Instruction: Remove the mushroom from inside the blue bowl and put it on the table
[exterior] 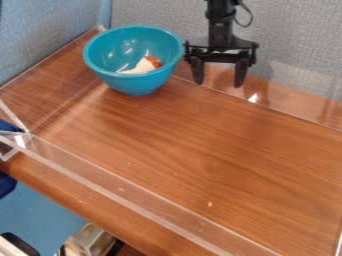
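The blue bowl [131, 59] stands at the far left of the table [201, 140]. Inside it, against the right wall, lies the mushroom [147, 65], its cream stem pointing left and its orange cap to the right. My black gripper [219, 66] hangs straight down to the right of the bowl, just above the tabletop near the back wall. Its fingers are spread open and hold nothing. Its left edge sits close beside the bowl's rim.
Low clear acrylic walls [287, 80] run around the table's edges. A grey-blue backdrop [287, 30] rises behind the back wall.
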Motion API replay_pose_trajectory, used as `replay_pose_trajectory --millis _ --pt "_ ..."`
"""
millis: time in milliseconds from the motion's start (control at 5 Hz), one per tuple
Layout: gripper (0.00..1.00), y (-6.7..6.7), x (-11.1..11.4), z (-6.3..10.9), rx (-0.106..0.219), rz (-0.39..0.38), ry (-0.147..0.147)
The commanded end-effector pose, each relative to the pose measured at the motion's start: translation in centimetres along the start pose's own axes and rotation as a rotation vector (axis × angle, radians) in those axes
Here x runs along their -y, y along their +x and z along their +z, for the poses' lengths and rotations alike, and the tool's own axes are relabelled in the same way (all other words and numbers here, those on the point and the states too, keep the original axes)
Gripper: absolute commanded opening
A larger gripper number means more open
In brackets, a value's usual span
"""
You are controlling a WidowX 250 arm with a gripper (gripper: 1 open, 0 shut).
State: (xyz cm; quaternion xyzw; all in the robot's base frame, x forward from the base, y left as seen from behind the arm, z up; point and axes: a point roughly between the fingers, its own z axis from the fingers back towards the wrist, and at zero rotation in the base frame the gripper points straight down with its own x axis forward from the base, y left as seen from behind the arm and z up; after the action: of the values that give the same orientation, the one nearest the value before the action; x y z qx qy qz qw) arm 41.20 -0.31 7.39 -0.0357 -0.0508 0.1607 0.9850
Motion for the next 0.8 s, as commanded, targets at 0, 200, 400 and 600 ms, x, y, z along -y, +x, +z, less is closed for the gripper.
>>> replay_pose_trajectory --millis 0,200,400,600 --pt "1.0 0.7 0.3 3.8 0.106 -0.01 -0.036" --pt "1.0 0.8 0.0 4.0 0.124 -0.011 -0.043" --pt "1.0 0.5 0.9 3.6 0.141 -0.014 -0.052" --pt "1.0 0.1 2.0 3.2 0.157 -0.026 -0.058"
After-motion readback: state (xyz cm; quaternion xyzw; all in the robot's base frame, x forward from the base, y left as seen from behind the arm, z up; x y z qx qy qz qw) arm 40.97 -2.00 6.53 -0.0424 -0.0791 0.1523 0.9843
